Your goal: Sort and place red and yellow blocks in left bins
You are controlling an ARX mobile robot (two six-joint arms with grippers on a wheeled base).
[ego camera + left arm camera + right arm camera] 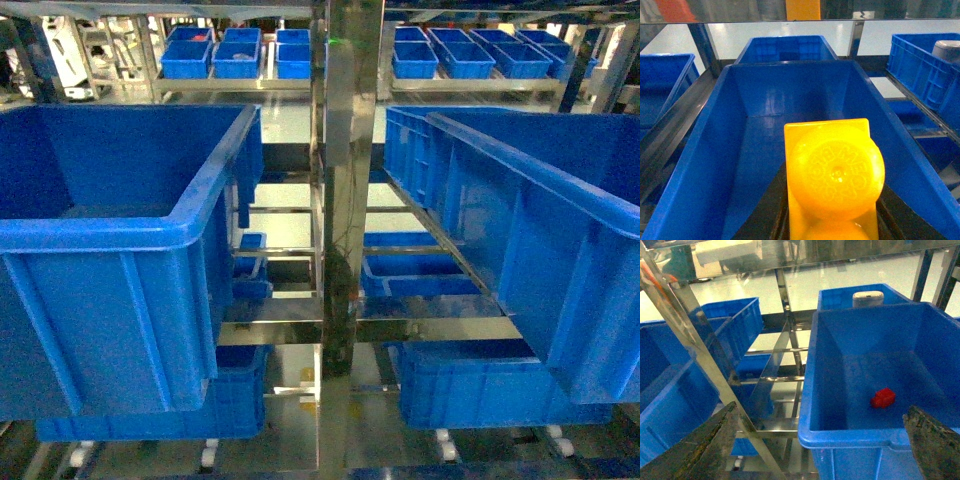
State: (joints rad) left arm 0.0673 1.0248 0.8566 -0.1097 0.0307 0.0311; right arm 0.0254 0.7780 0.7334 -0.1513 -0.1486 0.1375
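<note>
We saw only one marking: raised letters ran in a ring around the round stud of the yellow block (832,175), too blurred and mirrored for us to read. We found nothing else legible.

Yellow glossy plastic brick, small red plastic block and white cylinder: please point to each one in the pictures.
Yellow glossy plastic brick (836,173): left wrist view, on its round top stud.
Small red plastic block (883,397): right wrist view, on its middle.
White cylinder (868,299): right wrist view, on its front side.
</note>
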